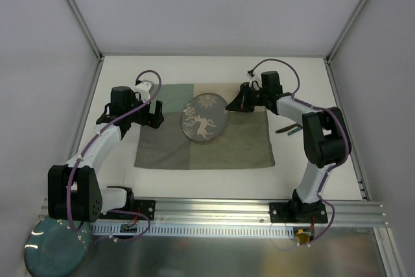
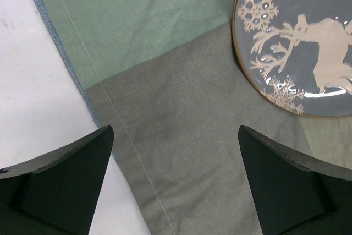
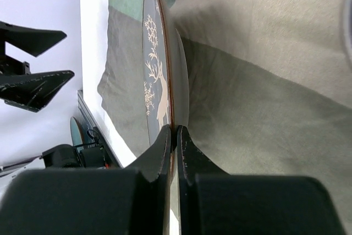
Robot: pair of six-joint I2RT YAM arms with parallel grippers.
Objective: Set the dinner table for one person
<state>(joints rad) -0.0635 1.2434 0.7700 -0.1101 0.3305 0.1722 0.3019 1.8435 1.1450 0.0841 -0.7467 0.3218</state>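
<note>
Setting part done, by my reckoning: cloth mat (image 1: 227, 144) spread mid-frame on the tabletop (image 1: 194, 180), reindeer plate (image 1: 205, 118) over its upper middle with my right hand (image 3: 175, 136) pinching the rim, left hand (image 2: 176, 131) open and empty at the mat's left edge, one other round dish or cup already laid beside the plate.

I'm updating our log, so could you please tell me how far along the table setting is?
Done: the cloth mat lies flat on the dinner table, with a round dish or cup on it. In hand: the right gripper pinches the reindeer plate by its rim over the mat; the left gripper hangs open above the mat's left edge. Left: releasing the plate, then probably the slim items by the right arm, too small to identify.
</note>
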